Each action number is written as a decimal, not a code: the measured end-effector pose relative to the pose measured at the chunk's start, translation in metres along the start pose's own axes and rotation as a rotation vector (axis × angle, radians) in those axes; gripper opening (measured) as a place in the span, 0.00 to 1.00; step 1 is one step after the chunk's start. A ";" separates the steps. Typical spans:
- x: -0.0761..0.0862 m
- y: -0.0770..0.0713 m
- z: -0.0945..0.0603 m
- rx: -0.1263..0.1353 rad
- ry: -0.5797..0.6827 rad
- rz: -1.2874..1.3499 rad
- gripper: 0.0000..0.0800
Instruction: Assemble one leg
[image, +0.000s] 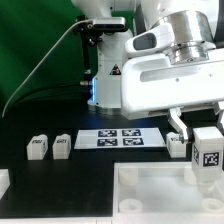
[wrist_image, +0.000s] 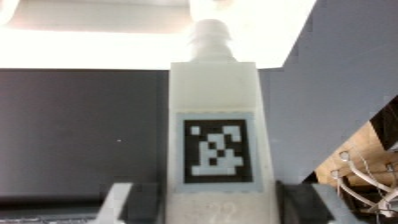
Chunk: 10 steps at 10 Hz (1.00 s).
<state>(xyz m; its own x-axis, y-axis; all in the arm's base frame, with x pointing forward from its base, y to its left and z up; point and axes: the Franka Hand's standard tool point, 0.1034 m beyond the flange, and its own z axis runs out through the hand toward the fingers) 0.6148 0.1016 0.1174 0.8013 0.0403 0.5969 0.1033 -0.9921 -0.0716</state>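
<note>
My gripper (image: 207, 160) is shut on a white leg (image: 208, 152) with a black-and-white tag on its face. It holds the leg upright over the right part of the large white tray-like part (image: 150, 190) at the front. In the wrist view the held leg (wrist_image: 217, 130) fills the middle, its threaded tip pointing toward the white part (wrist_image: 107, 35), with my fingers (wrist_image: 125, 205) on both its sides. Three more legs lie on the black table: two (image: 39, 148) (image: 62, 145) at the exterior view's left and one (image: 177, 142) behind my gripper.
The marker board (image: 120, 137) lies flat on the table behind the tray-like part. A white piece (image: 4, 182) pokes in at the exterior view's left edge. The arm's base (image: 105, 70) stands at the back with a cable.
</note>
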 end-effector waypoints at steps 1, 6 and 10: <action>-0.003 -0.002 0.004 0.003 -0.007 -0.001 0.37; -0.010 -0.009 0.016 0.012 -0.019 -0.004 0.37; -0.021 -0.008 0.025 0.011 -0.030 -0.001 0.37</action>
<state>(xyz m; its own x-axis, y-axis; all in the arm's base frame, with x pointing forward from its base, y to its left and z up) 0.6120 0.1113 0.0859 0.8185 0.0453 0.5728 0.1106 -0.9907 -0.0796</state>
